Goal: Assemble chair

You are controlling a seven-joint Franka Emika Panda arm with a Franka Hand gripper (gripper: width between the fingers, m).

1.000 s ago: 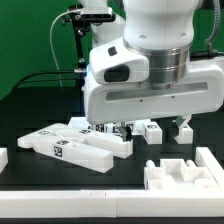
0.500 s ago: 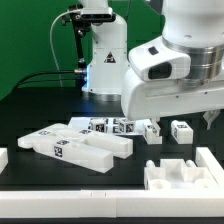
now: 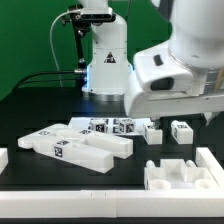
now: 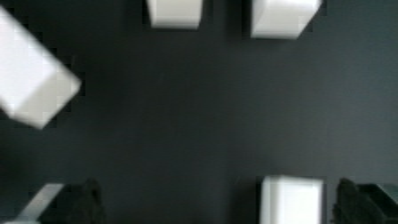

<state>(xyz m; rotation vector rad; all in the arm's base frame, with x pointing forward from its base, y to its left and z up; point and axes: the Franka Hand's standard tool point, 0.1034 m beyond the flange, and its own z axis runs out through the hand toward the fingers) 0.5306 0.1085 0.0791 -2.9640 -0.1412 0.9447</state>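
Observation:
Several white chair parts lie on the black table. A pile of long flat parts [image 3: 80, 146] lies at the exterior view's left. Two small white blocks [image 3: 152, 131] [image 3: 181, 130] stand to its right. My arm [image 3: 180, 75] hangs low over the exterior view's right, and its fingers are not clear there. In the blurred wrist view my gripper [image 4: 217, 205] is open, with dark fingertips [image 4: 63, 205] wide apart. White parts lie below: two blocks [image 4: 175, 10] [image 4: 285, 15], a slanted part [image 4: 32, 75] and one part [image 4: 294, 200] seen between the fingers, not gripped.
A large white notched piece [image 3: 182, 173] stands at the front of the exterior view's right. A small white piece [image 3: 3, 158] sits at its left edge. The robot base [image 3: 105, 60] and cables stand behind, before a green backdrop.
The arm has swung toward the exterior view's right, away from the parts it hung over. The tagged parts and small blocks behind it are uncovered. No part has moved.

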